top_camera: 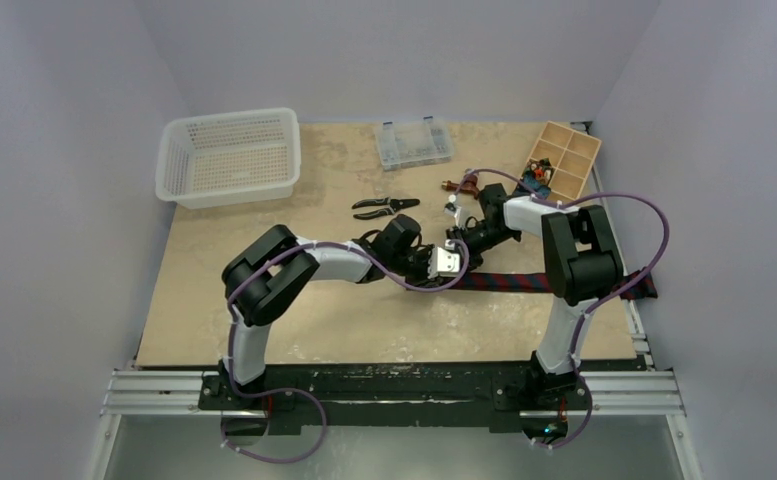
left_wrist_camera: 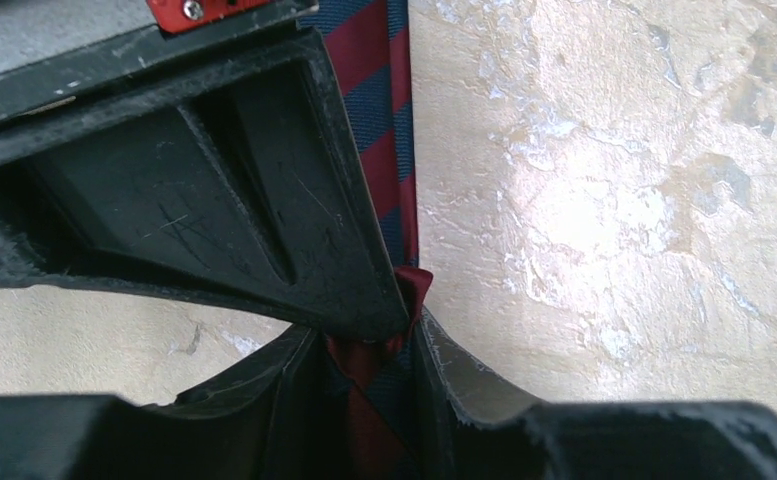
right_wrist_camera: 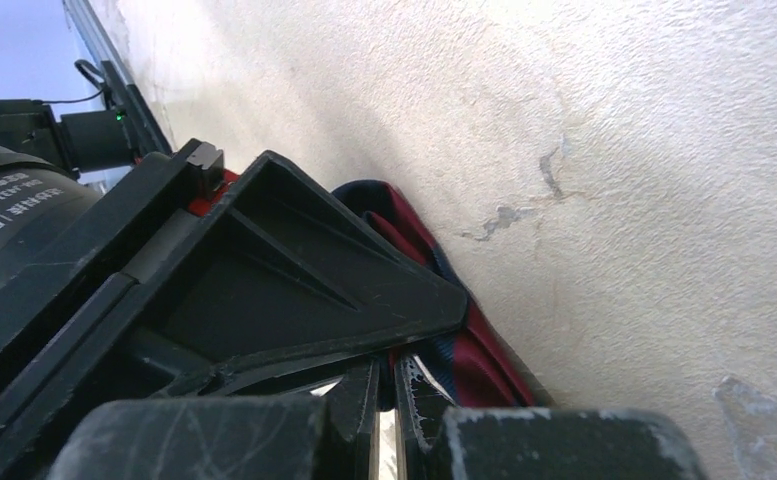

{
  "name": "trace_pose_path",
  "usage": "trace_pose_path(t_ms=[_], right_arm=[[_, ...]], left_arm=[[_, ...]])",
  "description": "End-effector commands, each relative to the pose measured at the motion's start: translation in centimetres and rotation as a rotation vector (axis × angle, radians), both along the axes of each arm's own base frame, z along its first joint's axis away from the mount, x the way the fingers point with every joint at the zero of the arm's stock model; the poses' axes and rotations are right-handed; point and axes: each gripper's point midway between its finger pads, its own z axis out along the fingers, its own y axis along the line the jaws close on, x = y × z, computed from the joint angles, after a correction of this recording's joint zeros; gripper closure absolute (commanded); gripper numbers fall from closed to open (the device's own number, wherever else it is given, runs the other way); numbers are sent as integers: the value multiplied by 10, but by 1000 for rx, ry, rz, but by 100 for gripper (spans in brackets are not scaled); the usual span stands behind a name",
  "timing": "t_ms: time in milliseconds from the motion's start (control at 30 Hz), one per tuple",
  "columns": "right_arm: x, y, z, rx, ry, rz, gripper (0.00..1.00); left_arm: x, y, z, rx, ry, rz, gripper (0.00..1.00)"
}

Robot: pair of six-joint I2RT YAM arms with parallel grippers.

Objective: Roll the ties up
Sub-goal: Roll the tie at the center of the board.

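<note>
Tie (top_camera: pixel 554 283): one flat strip, navy with dark red stripes, running from mid-table (top_camera: pixel 314 320) out to the right edge, where its far end passes behind the right arm. Only one tie shows.

Left gripper (top_camera: pixel 451 262) sits at the strip's near end. In your left wrist view its jaws are opening around a red fold of fabric. Right gripper (top_camera: pixel 467 243) crowds in just beside it. Its jaws are closed, with the folded end caught at the tips.

Handling, as a judgement: light, limp and slick weave. It will not hold a shape by itself, so a loose roll probably springs open. Take it at the very end, across the full width.

Room: bare tabletop along the strip to the right. The two grippers are nearly touching, so watch for finger clash. Pliers (top_camera: pixel 384 207) lie near, behind the left wrist. Basket (top_camera: pixel 234 190) and organiser (top_camera: pixel 562 160) are well apart.
</note>
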Motion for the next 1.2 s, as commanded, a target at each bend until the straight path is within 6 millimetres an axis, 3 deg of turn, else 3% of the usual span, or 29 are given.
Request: trace_pose_path(t_ms=[0, 67, 133, 300, 500, 600, 833, 967, 1067, 1167], right_arm=[[18, -10, -22, -92, -66, -17, 100], [18, -13, -33, -117, -64, -22, 100], [18, -15, -41, -140, -59, -33, 100], [20, -19, -49, -180, -64, -35, 100], [19, -20, -52, -187, -49, -34, 100], [19, -20, -52, -187, -48, -33, 100], [18, -19, -54, -187, -41, -30, 100], [18, -18, -53, -185, -43, -29, 100], [17, -17, -53, -182, -44, -26, 100], [17, -15, -52, -175, -47, -23, 100]], left_arm=[[-12, 32, -20, 96, 75, -1, 64], [-6, 35, -16, 83, 81, 23, 48], [-1, 38, -8, 43, 87, 44, 38], [2, 52, 10, -26, 110, 85, 36], [7, 51, 16, -64, 101, 114, 44], [9, 42, 24, -86, 110, 109, 53], [7, 21, 34, -115, 105, 82, 60], [7, 10, 51, -155, 102, 68, 67], [3, 0, 62, -176, 100, 49, 69], [2, -9, 60, -165, 112, 48, 69]])
